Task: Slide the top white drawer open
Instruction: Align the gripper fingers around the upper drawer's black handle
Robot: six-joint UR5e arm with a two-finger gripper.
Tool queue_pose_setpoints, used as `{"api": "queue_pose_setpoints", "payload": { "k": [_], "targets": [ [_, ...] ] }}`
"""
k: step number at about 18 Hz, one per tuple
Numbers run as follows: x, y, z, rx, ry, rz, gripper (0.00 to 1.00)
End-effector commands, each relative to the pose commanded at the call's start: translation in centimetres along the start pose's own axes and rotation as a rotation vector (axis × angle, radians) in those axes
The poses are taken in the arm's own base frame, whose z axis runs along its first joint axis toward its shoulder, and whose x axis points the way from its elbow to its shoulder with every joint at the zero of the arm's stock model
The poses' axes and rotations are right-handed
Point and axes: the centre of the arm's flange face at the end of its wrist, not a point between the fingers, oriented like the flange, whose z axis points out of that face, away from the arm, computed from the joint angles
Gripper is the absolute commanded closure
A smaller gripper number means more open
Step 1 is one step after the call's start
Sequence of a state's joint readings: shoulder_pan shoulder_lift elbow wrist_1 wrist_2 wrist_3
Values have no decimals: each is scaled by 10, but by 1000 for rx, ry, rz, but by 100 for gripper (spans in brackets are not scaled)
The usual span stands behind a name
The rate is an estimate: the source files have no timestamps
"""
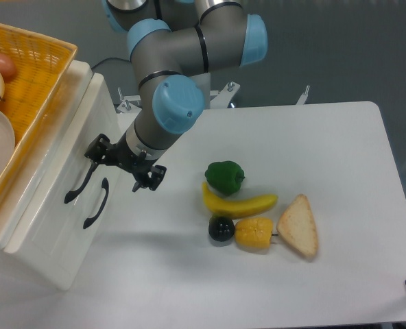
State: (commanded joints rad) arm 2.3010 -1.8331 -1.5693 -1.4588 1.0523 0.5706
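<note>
The small white cabinet (52, 226) stands at the left with both drawers shut. The top white drawer (67, 159) carries a curved black handle (78, 184). The matching lower drawer has its own handle (97, 203) just to the right. My gripper (124, 164) is open and points at the cabinet front. Its left finger (97, 148) overlaps the upper end of the top drawer's handle. Its right finger (152, 178) hangs over the table. I cannot tell whether the left finger touches the handle.
A yellow wicker basket (49, 65) with food sits on the cabinet top. On the table to the right lie a green pepper (224, 176), a banana (239, 203), a dark round fruit (221, 229), a yellow piece (254, 233) and a bread slice (298, 226).
</note>
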Motion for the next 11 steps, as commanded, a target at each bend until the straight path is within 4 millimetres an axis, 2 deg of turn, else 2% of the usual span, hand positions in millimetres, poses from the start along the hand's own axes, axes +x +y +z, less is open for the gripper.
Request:
{"api": "queue_pose_setpoints", "payload": {
  "k": [11],
  "targets": [
    [3,-5,6,-7,6,-8,0]
  ]
}}
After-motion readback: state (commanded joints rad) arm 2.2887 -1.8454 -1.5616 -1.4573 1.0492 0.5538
